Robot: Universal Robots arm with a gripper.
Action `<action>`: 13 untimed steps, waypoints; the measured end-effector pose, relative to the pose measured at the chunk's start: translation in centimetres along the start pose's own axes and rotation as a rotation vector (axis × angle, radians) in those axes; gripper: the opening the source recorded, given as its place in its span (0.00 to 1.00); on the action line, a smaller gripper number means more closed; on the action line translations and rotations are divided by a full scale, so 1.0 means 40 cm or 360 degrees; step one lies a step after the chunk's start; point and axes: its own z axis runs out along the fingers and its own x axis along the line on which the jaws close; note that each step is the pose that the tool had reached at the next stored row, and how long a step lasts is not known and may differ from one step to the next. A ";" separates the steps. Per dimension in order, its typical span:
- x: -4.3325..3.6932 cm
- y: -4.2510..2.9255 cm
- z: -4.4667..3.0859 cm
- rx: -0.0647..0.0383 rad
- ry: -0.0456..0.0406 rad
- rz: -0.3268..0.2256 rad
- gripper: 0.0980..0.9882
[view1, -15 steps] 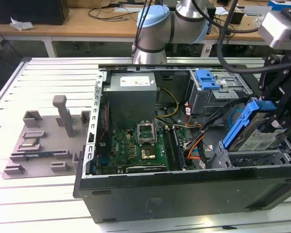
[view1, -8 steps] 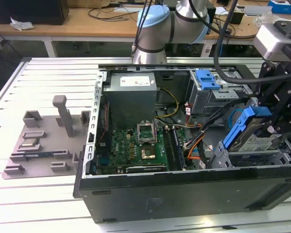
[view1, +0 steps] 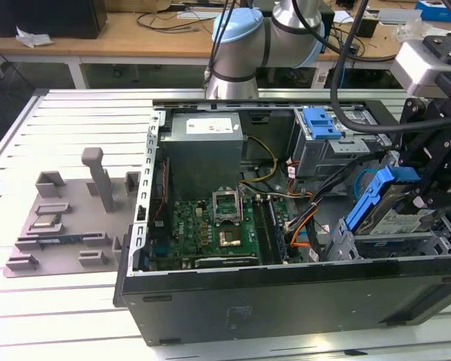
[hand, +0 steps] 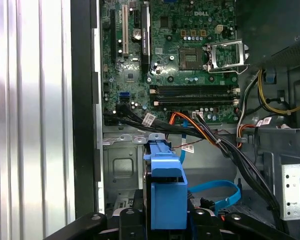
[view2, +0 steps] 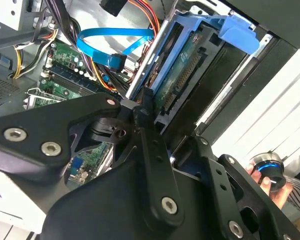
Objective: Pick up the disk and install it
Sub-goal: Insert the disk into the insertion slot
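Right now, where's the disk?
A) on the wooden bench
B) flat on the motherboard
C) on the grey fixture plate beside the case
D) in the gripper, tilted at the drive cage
D: in the exterior view the disk sits tilted in the gripper at the drive cage inside the open case.

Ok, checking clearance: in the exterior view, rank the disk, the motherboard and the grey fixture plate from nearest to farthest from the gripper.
1. The disk, held in the gripper, at the exterior view's right.
2. The motherboard, middle of the case.
3. The grey fixture plate, outside the case, that view's left.
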 end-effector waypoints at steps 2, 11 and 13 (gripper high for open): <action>0.000 0.000 0.000 0.0000 0.0000 0.0000 0.31; 0.000 0.000 0.002 0.0000 0.0000 0.0000 0.09; 0.000 0.000 0.002 0.0000 0.0000 0.0000 0.02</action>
